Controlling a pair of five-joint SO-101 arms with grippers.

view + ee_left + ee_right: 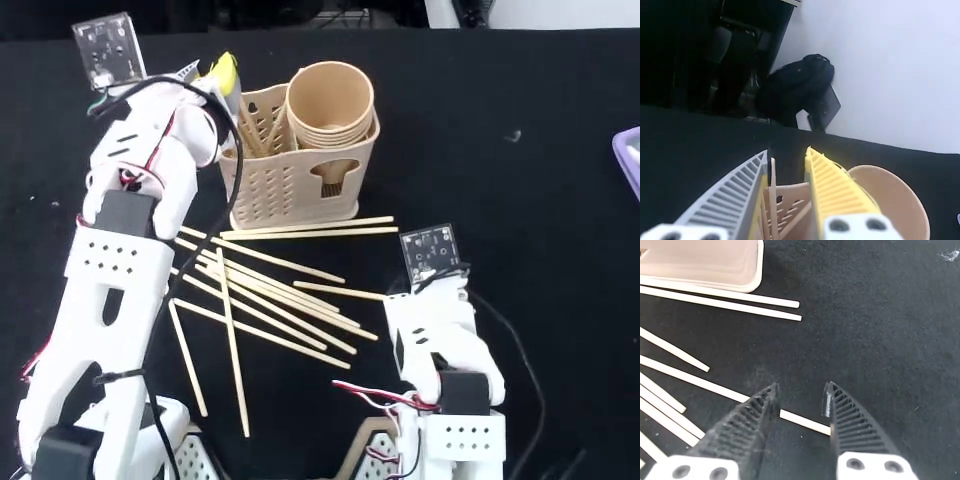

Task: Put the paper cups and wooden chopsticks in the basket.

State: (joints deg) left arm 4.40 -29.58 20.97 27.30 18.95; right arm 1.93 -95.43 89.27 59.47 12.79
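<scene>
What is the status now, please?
Left gripper open above basket. Right gripper open over a chopstick. Cups in basket; more chopsticks loose. Nothing blocking.

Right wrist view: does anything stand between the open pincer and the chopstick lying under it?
Nothing visible does. The right pincer is open over the table, and the chopstick lies bare across its gap, with no other stick on top of it.

Paper cups (330,105) in basket (290,185), standing chopsticks (255,125) left of them, loose chopsticks (290,292) on table (520,250) in front
</scene>
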